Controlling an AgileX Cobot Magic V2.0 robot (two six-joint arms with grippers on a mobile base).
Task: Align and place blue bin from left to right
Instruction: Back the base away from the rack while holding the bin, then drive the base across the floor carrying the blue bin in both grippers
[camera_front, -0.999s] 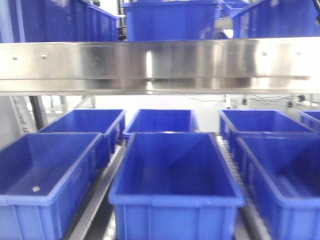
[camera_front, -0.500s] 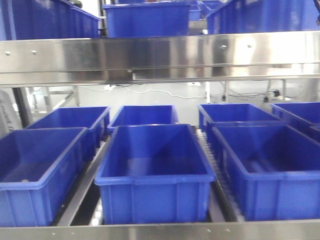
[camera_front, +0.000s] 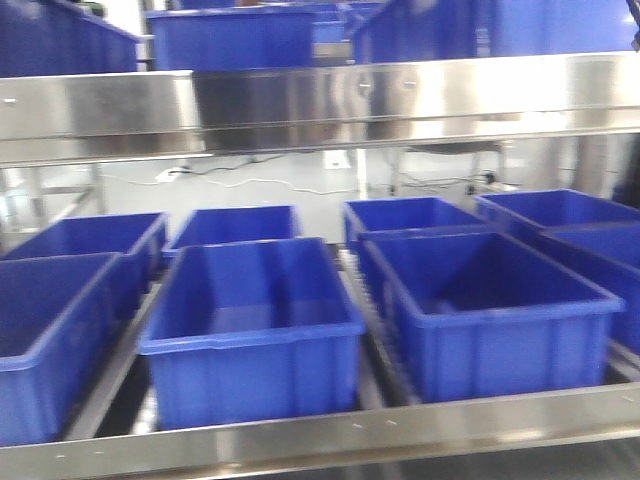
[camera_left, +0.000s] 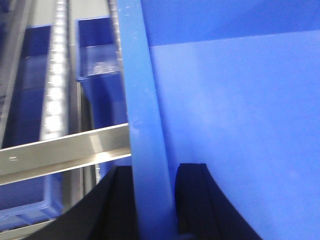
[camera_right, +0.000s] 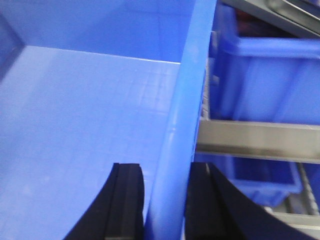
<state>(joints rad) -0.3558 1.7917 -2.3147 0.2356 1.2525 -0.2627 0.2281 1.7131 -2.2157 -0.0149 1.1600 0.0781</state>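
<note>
- Left hand is clamped over the rim of the blue bin. One black finger sits outside the wall and the other inside, with the rim running up between them.
- Right hand has the same grip on the opposite wall. The rim is pinched between its two fingers, and the bin's pale floor spreads away on that hand's inner side.
- In both wrist views the bottom edge cuts off the finger roots, and the bin fills so much of the frame that its ends are out of sight.
- On the left hand's outer side a steel rail crosses. Beyond it are a roller track and another bin, both blurred.
- On the right hand's outer side there is a steel bar, with a neighbouring bin above it, cropped.
- The front view leaves both hands out of frame. It shows rack bins in soft-focus rows under the shelf beam, and I cannot tell which of them, if any, is the held bin.
</note>
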